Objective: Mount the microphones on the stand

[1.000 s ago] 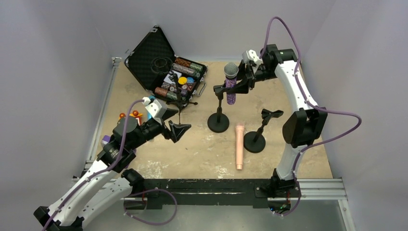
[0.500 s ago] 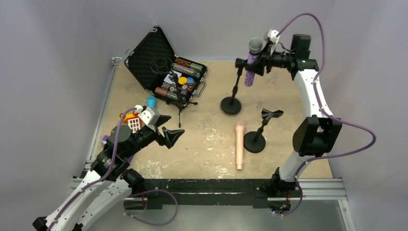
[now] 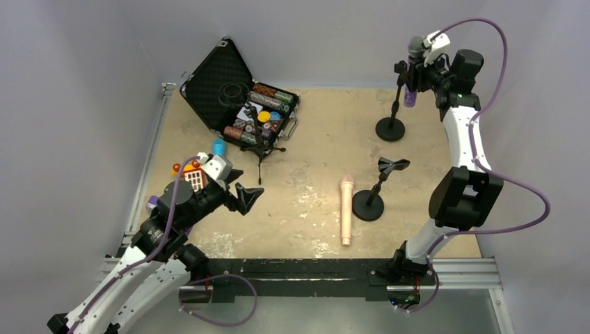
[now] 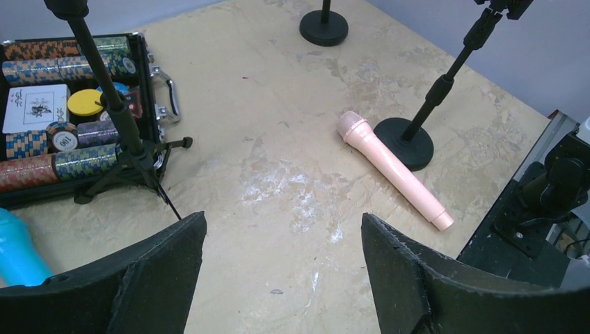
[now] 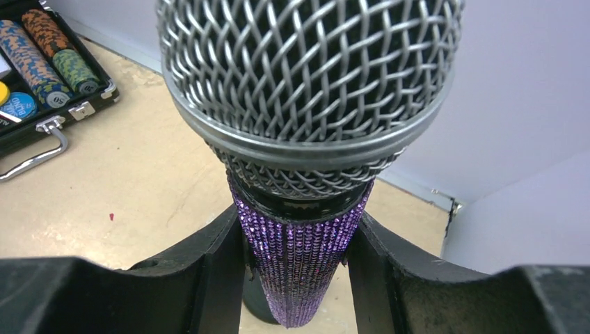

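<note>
While the left gripper (image 4: 282, 236) is open, the glittery purple mesh-headed microphone (image 5: 303, 139) is clamped by the right gripper (image 5: 296, 229), already clipped to the black round-based stand (image 3: 391, 129).

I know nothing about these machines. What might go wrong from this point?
1. The right pincer grips the purple microphone high up, over a thin stand with a small base near the far right edge of the table. Released badly, it could topple.
2. The peach microphone lies right beside the base of the empty stand. Reaching for it might roll it or knock that stand.
</note>
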`<action>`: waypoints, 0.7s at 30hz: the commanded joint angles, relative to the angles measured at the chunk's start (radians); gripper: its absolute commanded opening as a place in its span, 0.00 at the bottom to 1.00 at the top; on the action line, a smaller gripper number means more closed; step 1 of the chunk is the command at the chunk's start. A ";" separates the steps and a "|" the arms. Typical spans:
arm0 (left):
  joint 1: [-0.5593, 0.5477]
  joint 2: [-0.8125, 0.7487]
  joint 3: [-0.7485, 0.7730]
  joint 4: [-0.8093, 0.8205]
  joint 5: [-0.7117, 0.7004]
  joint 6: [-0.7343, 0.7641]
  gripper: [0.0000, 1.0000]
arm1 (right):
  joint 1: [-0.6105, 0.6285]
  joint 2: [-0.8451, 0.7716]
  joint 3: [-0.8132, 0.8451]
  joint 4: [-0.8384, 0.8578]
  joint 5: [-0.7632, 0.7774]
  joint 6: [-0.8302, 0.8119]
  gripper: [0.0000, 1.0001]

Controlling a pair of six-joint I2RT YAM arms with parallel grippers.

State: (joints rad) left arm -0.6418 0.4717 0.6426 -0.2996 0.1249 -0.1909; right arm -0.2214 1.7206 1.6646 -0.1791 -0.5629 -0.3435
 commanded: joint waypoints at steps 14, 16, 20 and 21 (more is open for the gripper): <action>-0.002 -0.050 -0.037 -0.003 -0.002 -0.027 0.85 | 0.035 -0.091 -0.020 0.117 0.140 0.091 0.49; -0.002 -0.053 -0.039 -0.003 -0.001 -0.027 0.85 | 0.035 -0.093 -0.018 0.112 0.141 0.090 0.55; -0.001 -0.053 -0.032 -0.005 -0.001 -0.021 0.85 | 0.038 -0.100 -0.018 0.106 0.165 0.099 0.64; -0.001 -0.053 -0.030 -0.006 -0.001 -0.018 0.85 | 0.041 -0.106 -0.021 0.106 0.180 0.103 0.66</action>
State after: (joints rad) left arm -0.6418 0.4267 0.6071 -0.3237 0.1249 -0.2001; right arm -0.1898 1.6978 1.6310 -0.1413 -0.4255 -0.2573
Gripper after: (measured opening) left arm 0.852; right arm 0.633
